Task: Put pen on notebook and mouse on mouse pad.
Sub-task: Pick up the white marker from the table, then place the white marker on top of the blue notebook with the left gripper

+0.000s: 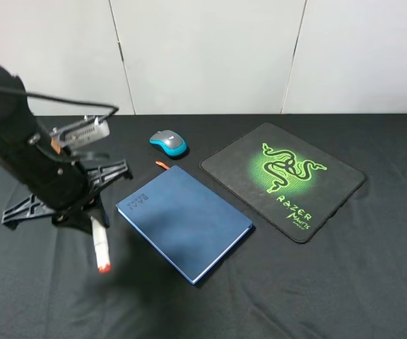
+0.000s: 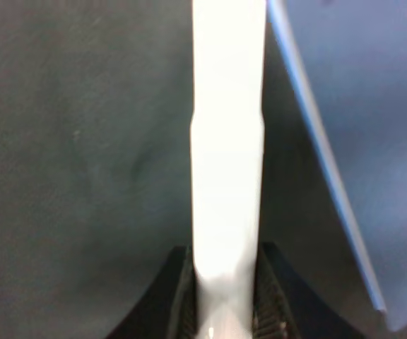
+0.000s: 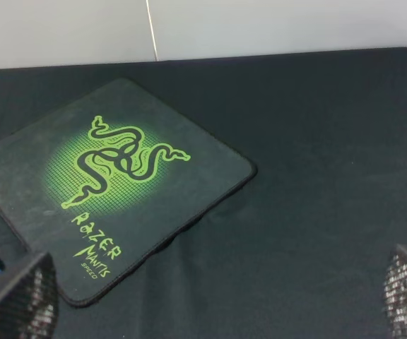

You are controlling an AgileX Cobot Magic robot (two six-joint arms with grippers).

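The left hand is closed on the white pen, whose orange-red tip is pointed away from it, just beside the edge of the blue notebook. The grey-and-turquoise mouse is seen on the black surface behind the notebook, apart from the mouse pad. The right hand is held wide apart, empty.

a white wall runs behind, split into panels by thin dark seams that lean slightly. below it a table covered in black cloth fills the rest, its far edge meeting the wall. the light is even and soft.
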